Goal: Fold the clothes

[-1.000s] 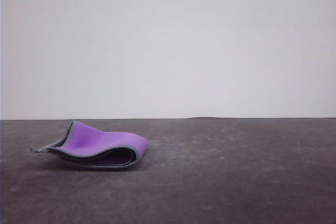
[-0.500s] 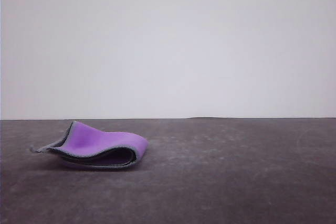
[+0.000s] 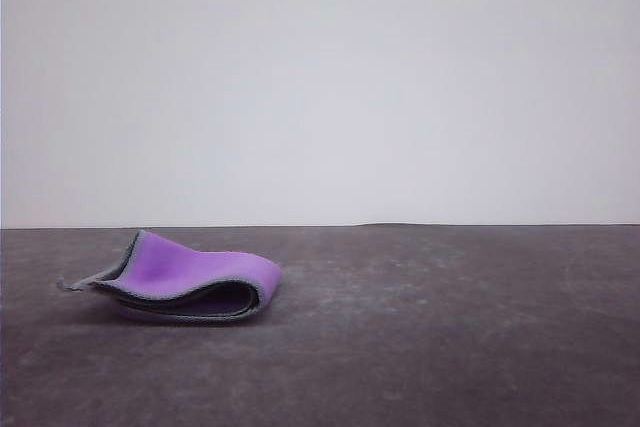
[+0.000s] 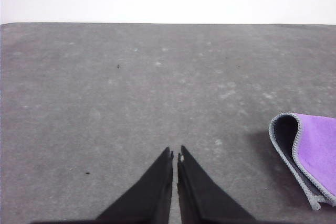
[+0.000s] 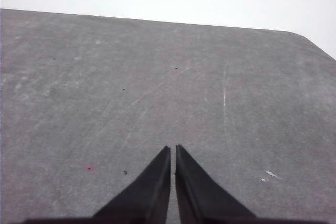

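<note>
Your folded cloth lies doubled on the counter's left side, purple outward. Left hand and right hand hover clenched, empty, apart from it.

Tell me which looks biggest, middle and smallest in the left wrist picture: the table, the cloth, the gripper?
1. Table
2. Left gripper
3. Cloth, though it is cut off at the picture's edge, and the gripper looks big from nearness.
</note>
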Motion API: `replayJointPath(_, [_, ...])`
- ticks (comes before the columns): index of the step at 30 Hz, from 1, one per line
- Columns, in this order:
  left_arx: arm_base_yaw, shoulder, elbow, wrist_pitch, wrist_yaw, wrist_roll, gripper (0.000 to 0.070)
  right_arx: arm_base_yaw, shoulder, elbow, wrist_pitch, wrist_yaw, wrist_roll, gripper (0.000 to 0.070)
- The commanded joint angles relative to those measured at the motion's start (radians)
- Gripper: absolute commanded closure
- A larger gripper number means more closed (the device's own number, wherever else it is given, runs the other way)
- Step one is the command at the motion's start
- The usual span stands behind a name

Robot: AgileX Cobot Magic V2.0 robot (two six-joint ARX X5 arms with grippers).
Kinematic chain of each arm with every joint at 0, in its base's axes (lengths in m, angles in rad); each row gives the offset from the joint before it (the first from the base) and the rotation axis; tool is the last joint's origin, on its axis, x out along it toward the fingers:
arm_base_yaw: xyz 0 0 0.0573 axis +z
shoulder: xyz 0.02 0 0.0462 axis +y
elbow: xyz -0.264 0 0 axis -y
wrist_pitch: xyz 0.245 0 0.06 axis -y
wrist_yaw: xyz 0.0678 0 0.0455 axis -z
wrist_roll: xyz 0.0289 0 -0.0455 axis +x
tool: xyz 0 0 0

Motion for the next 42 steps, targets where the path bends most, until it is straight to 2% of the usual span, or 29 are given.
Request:
replayJointPath(1, [-0.001,0.0,-0.019,-0.008,-0.002,0.01,0.07,0.0,-0.001,-0.003,0.011,0.0,0.011,0.069])
replayJointPath(42, [-0.001,0.0,-0.019,-0.008,-0.002,0.01,0.07,0.0,-0.001,-0.003,0.011,0.0,0.011,0.069])
